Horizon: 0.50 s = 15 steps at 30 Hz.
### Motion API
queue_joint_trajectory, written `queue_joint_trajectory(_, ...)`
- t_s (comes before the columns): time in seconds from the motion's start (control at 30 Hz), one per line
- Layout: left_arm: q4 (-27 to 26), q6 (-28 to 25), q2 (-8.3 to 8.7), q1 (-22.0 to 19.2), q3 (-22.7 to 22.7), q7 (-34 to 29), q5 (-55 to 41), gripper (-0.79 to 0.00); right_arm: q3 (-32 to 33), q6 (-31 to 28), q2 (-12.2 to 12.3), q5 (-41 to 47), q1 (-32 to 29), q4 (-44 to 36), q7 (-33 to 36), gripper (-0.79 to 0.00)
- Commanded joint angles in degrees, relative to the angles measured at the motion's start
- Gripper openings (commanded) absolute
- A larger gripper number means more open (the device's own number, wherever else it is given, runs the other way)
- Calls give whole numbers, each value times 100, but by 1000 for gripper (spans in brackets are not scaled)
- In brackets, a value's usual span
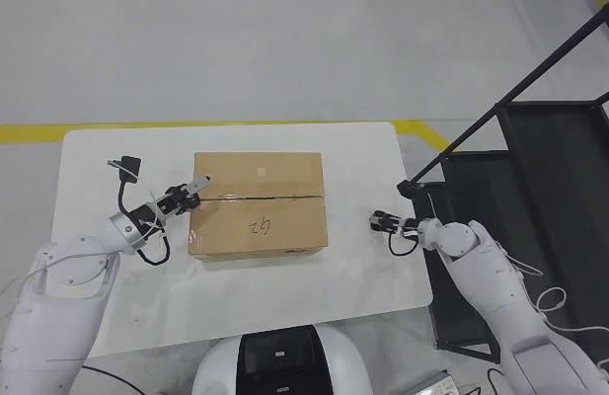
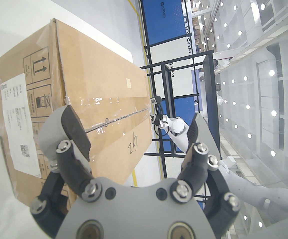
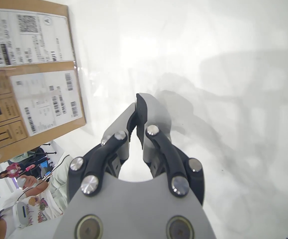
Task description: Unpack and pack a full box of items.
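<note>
On the white table's [image 1: 363,286] middle sits the sealed box [image 1: 260,188]; the left gripper [image 1: 193,190], spread at its end seam, may shove it sideways, as the right gripper [image 1: 378,221], pressed together nearer the table's edge, braces nothing.

The left arm [image 1: 72,272] angles forward and inward, with the left gripper [image 2: 131,115] at its end, fingers [image 2: 71,125] spread wide. The right arm [image 1: 496,281] mirrors it. The right gripper [image 3: 139,105] points inward, pads pressed together.
</note>
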Motion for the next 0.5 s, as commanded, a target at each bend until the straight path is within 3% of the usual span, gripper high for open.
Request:
queue_joint_trajectory(0.0, 0, 0, 0, 0, 0, 0, 0, 0, 203, -191, 62, 160, -71, -130, 153, -785)
queue_joint_trajectory(0.27, 0, 0, 0, 0, 0, 0, 0, 0, 1051, -874, 325, 1068, -608, -994, 1051, -785)
queue_joint_trajectory(0.47, 0, 0, 0, 0, 0, 0, 0, 0, 1473, -1191, 457, 2335, -871, -1619, 2111, -785)
